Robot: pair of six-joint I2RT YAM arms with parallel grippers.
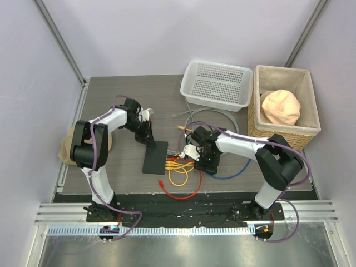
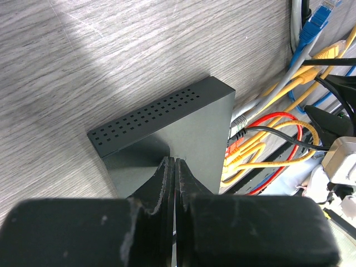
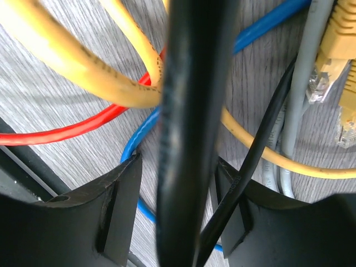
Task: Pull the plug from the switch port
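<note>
the switch [image 1: 155, 157] lies flat on the grey table [image 1: 111, 94] between the 2 arms, its socket edge turned right, where yellow, red, grey and black cables [image 1: 179, 169] bunch up. we see the left gripper [image 2: 174, 161] with its fingers pressed together and nothing between them, tips down on the switch's top face. over on the other side, the right gripper [image 3: 177, 164] straddles a black cable [image 3: 189, 83] near the sockets, a finger on either side, and they do not pinch it.
</note>
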